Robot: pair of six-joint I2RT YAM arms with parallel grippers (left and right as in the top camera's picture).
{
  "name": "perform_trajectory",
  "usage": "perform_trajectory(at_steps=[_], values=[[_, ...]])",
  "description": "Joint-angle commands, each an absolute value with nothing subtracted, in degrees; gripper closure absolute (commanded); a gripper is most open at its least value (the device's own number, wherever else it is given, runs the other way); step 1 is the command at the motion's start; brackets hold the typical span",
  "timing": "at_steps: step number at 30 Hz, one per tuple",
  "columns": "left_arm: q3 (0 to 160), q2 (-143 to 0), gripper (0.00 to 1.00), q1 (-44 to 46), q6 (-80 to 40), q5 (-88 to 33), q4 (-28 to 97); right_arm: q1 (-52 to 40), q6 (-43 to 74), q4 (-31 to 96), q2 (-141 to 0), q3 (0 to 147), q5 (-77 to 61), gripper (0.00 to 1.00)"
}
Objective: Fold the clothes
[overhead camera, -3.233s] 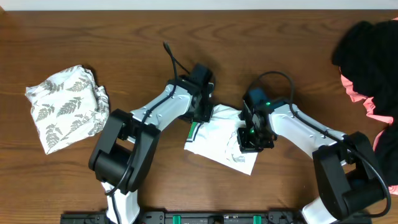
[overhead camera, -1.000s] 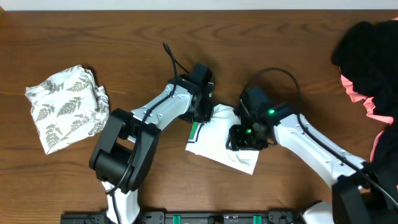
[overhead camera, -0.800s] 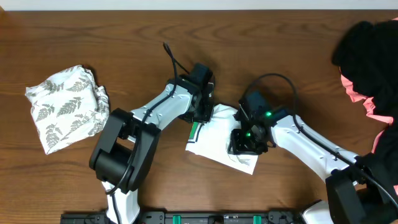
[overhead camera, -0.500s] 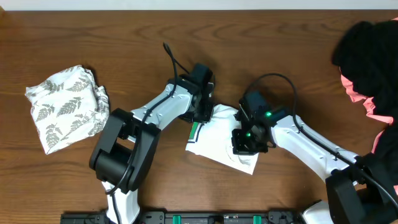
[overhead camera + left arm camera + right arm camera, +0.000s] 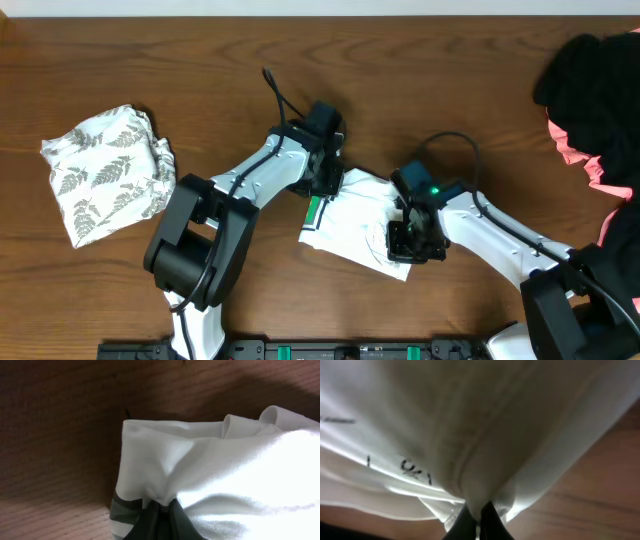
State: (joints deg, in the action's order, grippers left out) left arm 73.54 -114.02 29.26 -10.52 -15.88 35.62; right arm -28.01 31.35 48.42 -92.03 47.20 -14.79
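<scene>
The white T-shirt (image 5: 352, 225) lies bunched into a small folded bundle at the table's middle, its green print (image 5: 314, 211) at the left edge. My left gripper (image 5: 328, 180) is shut on the bundle's upper left edge; in the left wrist view its fingers (image 5: 159, 512) pinch white cloth (image 5: 210, 465) beside the green stripes (image 5: 125, 510). My right gripper (image 5: 412, 240) is shut on the bundle's right side; in the right wrist view its fingers (image 5: 479, 517) clamp a thick fold of white cloth (image 5: 485, 425).
A leaf-print garment (image 5: 105, 170) lies folded at the left. A black garment (image 5: 595, 85) and a coral-pink one (image 5: 585, 160) are piled at the right edge. Bare wooden table (image 5: 180, 60) lies all around.
My right gripper has moved slightly down along the shirt bundle's right side. The left gripper has stayed in place, holding the cloth.
</scene>
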Motion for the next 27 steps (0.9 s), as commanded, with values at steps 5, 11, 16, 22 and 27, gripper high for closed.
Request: perform_trajectory(at_steps=[5,11,16,22,27], values=[[72.3,-117.3,0.90,29.2,-10.6,-14.7,37.0,-26.8,33.1,48.2,-92.2,46.1,-11.2,0.93],[72.3,-117.3,0.90,29.2,-10.6,-14.7,37.0,-26.2,29.8,47.4,-91.7,46.8,-14.2,0.92],[72.3,-117.3,0.90,29.2,-10.6,-14.7,37.2,-24.8,29.0,47.6,-88.1,48.1,-14.6,0.89],[72.3,-117.3,0.90,29.2,-10.6,-14.7,37.2,-23.0,26.7,47.5,-81.6,48.7,-16.0,0.81],[72.3,-117.3,0.90,29.2,-10.6,-14.7,37.2,-22.9,22.1,44.2,-79.4,48.7,-23.4,0.57]])
